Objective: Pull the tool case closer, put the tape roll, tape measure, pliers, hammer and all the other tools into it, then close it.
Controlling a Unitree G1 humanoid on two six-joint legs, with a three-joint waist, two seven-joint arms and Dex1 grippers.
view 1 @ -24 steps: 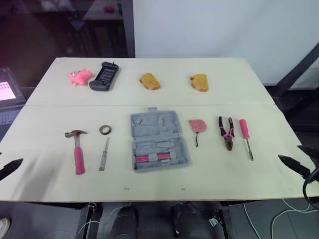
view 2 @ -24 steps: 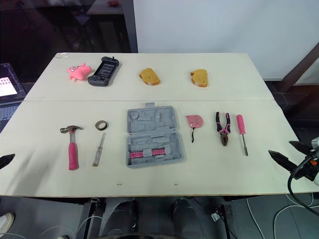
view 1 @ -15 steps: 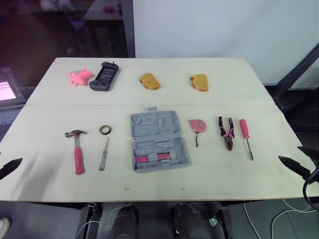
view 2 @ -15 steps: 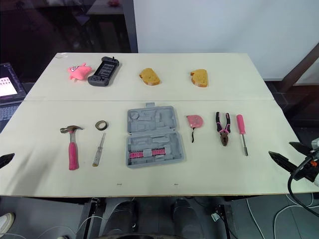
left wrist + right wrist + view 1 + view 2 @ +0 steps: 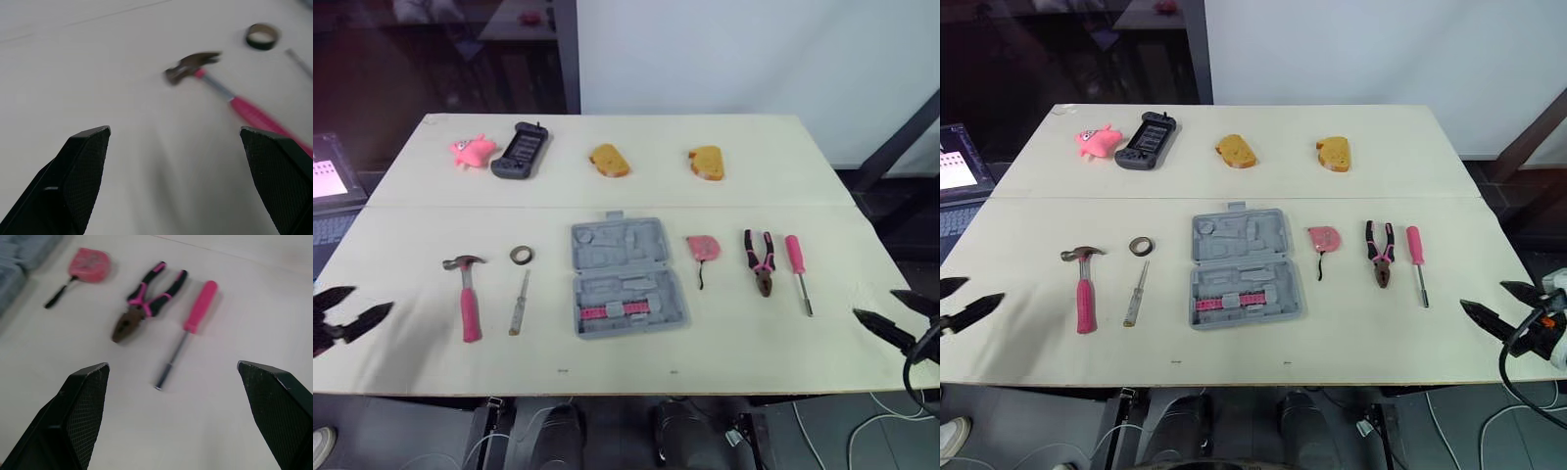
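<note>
The grey tool case lies open at the table's middle, holding a pink-and-black part. Left of it lie the tape roll, a thin screwdriver and the pink-handled hammer. To the right are the pink tape measure, the pliers and a pink screwdriver. My left gripper is open over the table's front left, short of the hammer. My right gripper is open at the front right edge, pointing toward the pliers and screwdriver.
Along the far side of the table sit a pink toy pig, a dark grey tray-like object and two slices of bread. A lit screen stands off the table's left edge.
My left gripper has moved in from the left edge over the table toward the hammer. My right gripper has edged slightly inward. The tools and case have not moved.
</note>
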